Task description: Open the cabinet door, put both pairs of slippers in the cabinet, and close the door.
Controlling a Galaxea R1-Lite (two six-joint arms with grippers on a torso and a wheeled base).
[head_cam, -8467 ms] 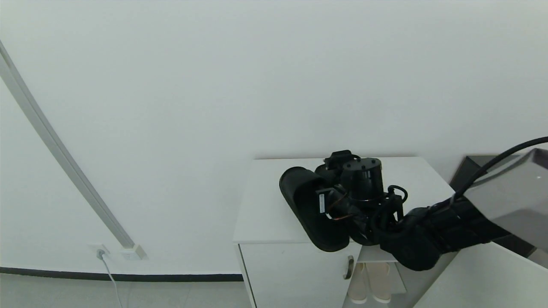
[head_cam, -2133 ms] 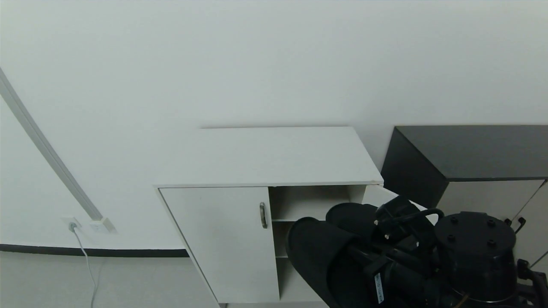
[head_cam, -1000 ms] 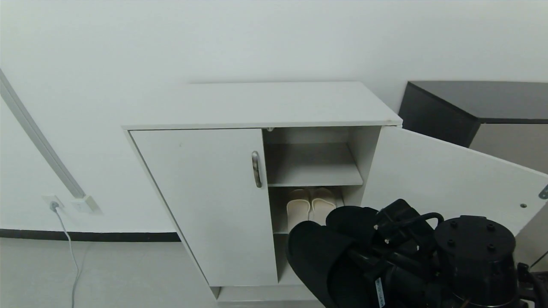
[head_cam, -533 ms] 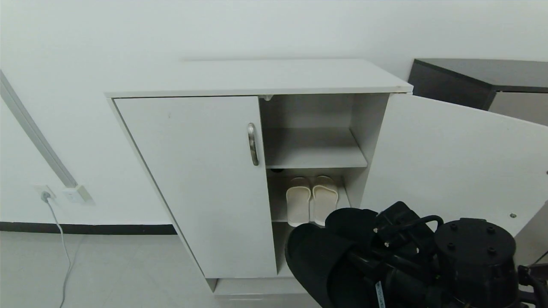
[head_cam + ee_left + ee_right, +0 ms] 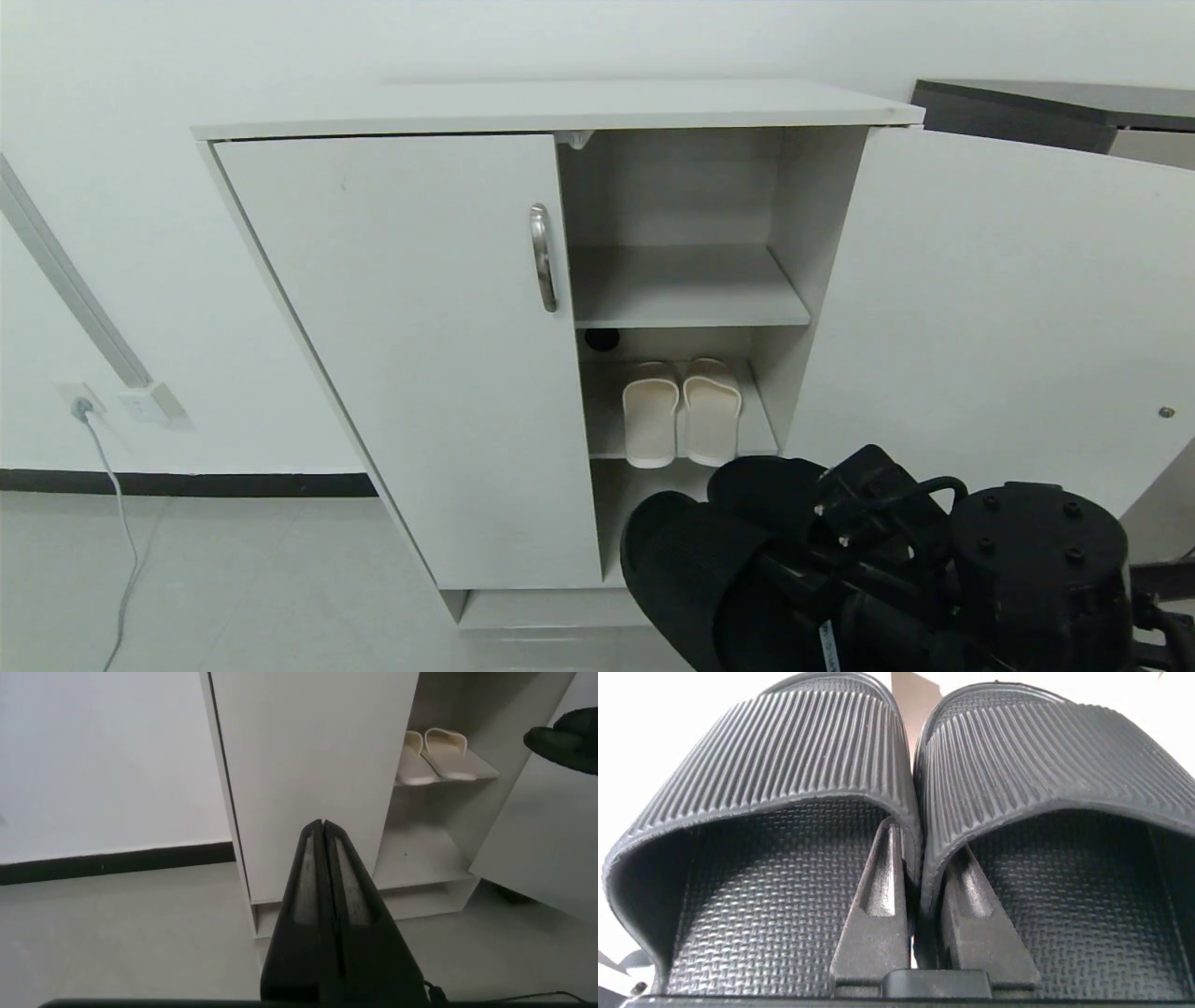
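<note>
A white cabinet (image 5: 392,355) stands against the wall with its right door (image 5: 1008,308) swung open and its left door shut. A pair of cream slippers (image 5: 681,411) (image 5: 439,754) lies on the middle shelf. My right gripper (image 5: 920,919) is shut on a pair of black slippers (image 5: 709,569) (image 5: 906,821), one finger inside each, pinching their inner walls together. It holds them low in front of the open compartment, below the cream pair. My left gripper (image 5: 322,873) is shut and empty, out in front of the shut left door.
The top shelf (image 5: 686,289) and bottom shelf (image 5: 420,859) of the open compartment are bare. A dark cabinet (image 5: 1055,103) stands to the right behind the open door. A wall socket with a cable (image 5: 84,411) sits low on the left wall.
The whole head view has dropped and drawn closer, so the cabinet's front and shelves have come into sight. The right gripper keeps the black slippers, now low before the open compartment.
</note>
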